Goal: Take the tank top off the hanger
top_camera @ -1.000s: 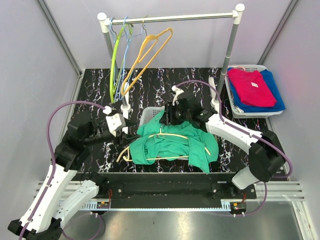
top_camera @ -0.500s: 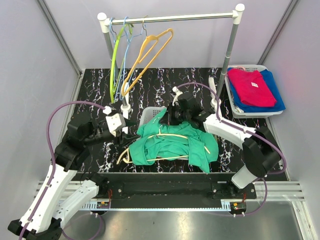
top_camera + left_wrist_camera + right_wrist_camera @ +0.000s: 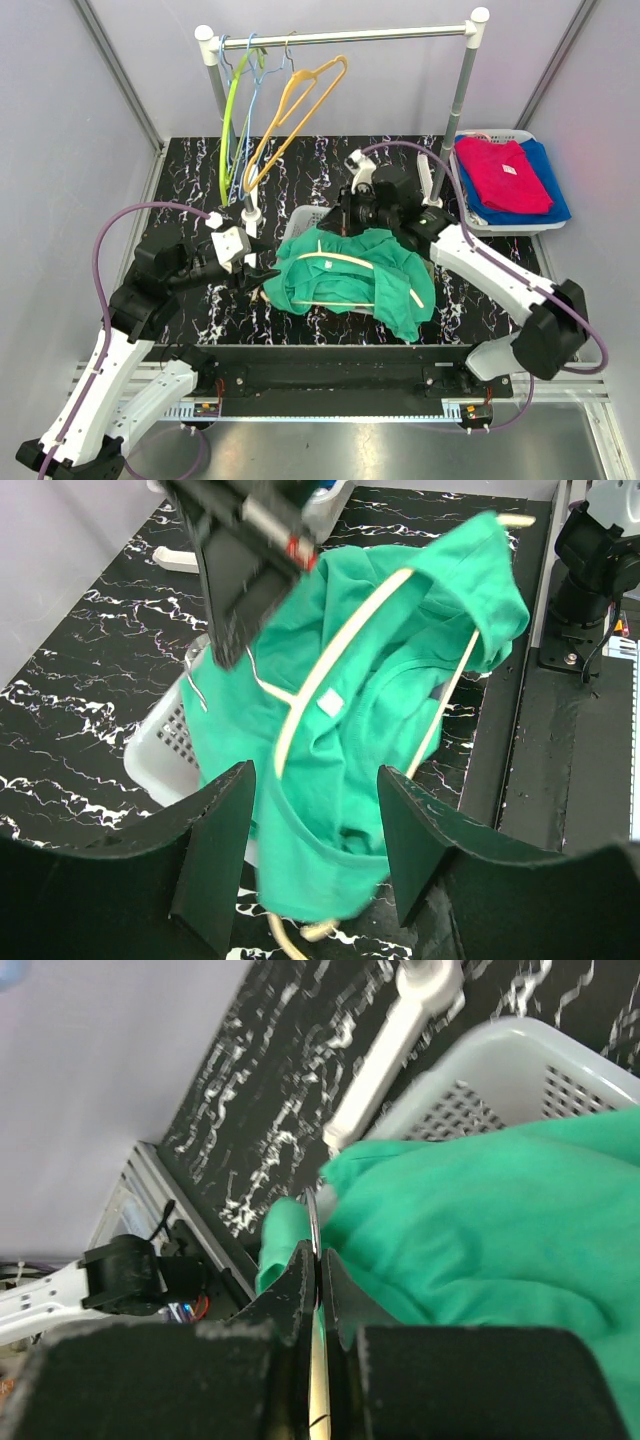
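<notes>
My right tool [image 3: 318, 1260] is pinched shut on the hanger [image 3: 345, 259] hook. Green tank top [image 3: 385, 285] is on the hanger, draped over the white basket [image 3: 165, 745], mid counter [image 3: 190, 180]. My left tool [image 3: 315, 825] is open, just beside the top.

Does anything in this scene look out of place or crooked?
Yes. The crumpled green tank top is held bunched over the black marbled table, its cream plastic hanger askew, one edge draped over the white perforated basket.
</notes>
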`<state>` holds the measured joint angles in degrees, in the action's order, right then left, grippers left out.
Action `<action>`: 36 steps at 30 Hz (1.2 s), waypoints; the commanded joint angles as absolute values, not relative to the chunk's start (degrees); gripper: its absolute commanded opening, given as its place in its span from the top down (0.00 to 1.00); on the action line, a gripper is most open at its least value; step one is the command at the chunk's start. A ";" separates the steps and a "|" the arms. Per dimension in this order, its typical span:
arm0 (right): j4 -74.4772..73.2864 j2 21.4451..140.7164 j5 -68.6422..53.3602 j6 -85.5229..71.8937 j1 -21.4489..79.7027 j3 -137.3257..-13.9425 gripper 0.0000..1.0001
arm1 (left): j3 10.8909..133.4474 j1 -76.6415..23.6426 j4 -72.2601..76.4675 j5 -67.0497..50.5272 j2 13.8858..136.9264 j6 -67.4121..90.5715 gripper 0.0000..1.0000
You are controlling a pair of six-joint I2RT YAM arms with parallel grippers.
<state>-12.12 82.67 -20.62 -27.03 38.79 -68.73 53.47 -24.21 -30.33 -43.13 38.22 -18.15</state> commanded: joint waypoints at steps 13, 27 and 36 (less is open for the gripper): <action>-4.58 72.07 -32.15 -19.34 38.41 -74.89 0.99 | 55.37 -23.82 -28.56 -44.56 38.58 -19.42 0.39; 1.84 67.06 -42.36 -17.49 38.41 -76.29 1.00 | 62.75 -25.31 -28.48 -54.31 46.40 -17.75 0.27; 4.04 66.53 -45.97 -19.51 38.50 -75.41 1.00 | 68.11 -25.40 -27.69 -52.20 49.83 -18.55 0.27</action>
